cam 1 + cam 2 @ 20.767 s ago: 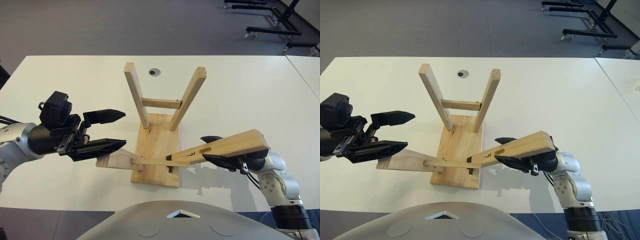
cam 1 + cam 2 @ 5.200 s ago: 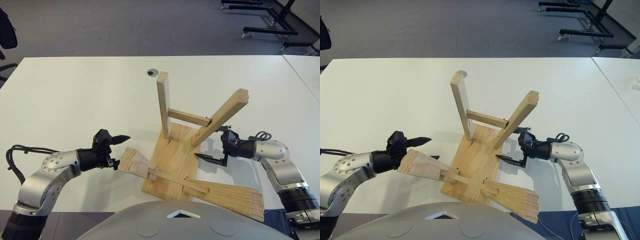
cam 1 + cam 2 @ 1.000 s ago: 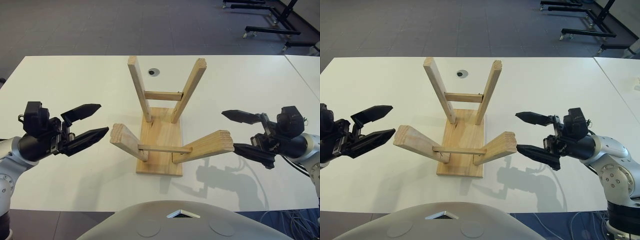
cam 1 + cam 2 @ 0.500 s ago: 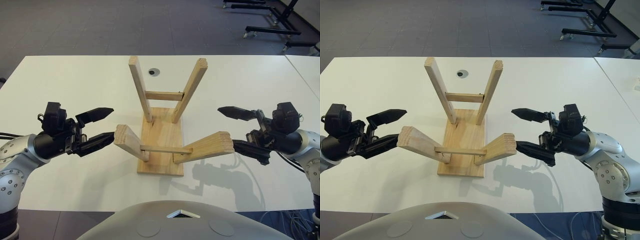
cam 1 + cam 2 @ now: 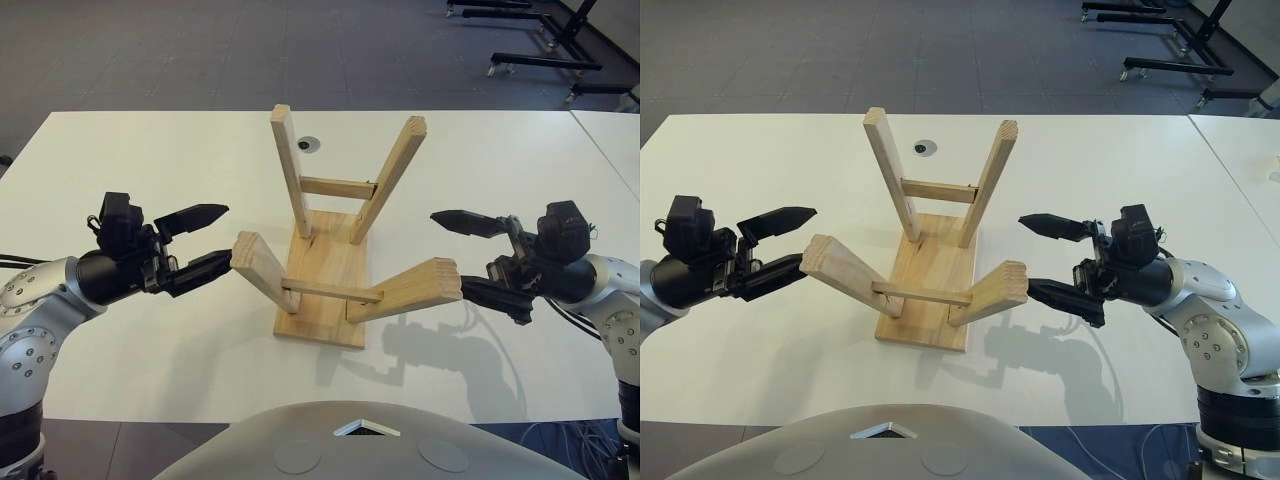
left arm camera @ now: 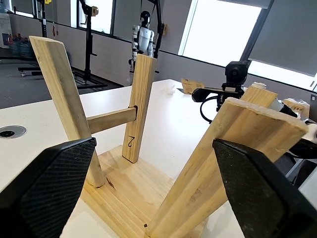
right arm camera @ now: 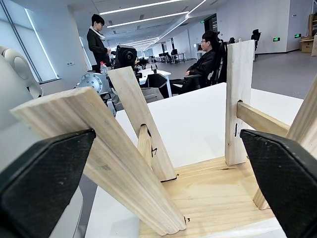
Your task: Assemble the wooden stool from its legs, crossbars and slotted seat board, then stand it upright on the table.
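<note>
The wooden stool lies upside down, its seat board flat on the white table. Two far legs stand upright, joined by a crossbar. The near left leg and near right leg splay outward, linked by a thin crossbar. My left gripper is open, and the near left leg's end is at the tip of its nearer finger. My right gripper is open, the tip of its nearer finger at the near right leg's end.
A round cable hole lies in the table behind the stool. A second table's edge adjoins at the right. Metal stands are on the floor beyond. Wide bare tabletop surrounds the stool.
Both open grippers have closed in on the splayed near legs. The stool has turned slightly on the table, its far legs shifting to the right.
</note>
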Available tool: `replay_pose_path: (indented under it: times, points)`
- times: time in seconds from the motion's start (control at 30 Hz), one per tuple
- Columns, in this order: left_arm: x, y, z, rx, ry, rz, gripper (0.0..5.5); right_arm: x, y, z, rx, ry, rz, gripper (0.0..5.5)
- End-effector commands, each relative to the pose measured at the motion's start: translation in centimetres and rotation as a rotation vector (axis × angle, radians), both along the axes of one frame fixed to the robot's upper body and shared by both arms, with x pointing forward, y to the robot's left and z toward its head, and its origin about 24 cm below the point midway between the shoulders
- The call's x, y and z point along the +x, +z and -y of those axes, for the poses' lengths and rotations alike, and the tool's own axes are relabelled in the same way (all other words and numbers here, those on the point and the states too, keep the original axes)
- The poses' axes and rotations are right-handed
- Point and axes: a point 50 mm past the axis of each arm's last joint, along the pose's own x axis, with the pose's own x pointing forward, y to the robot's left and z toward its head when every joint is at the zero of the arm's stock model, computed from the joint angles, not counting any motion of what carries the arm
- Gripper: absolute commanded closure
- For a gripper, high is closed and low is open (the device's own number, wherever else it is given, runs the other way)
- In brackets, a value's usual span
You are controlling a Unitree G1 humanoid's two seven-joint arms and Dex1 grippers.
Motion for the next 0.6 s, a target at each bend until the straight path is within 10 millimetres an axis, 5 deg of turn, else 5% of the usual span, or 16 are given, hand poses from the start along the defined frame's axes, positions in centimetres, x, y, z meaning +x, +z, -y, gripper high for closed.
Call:
replay_pose_path:
  times: [0.03, 0.33, 0.6]
  points:
    - [-1.6, -0.7, 5.1, -0.021, -0.313, -0.066, 1.15, 0.5, 0.0, -2.8, -0.028, 0.091, 0.032, 0.13]
    - [-2.1, -1.5, 7.2, -0.045, -0.334, -0.103, 1.15, -0.3, -0.7, -3.6, -0.017, 0.108, -0.013, 0.13]
    - [-3.4, -2.1, 7.9, -0.072, -0.273, -0.137, 1.15, 0.0, -0.9, -2.3, -0.081, 0.055, -0.024, 0.13]
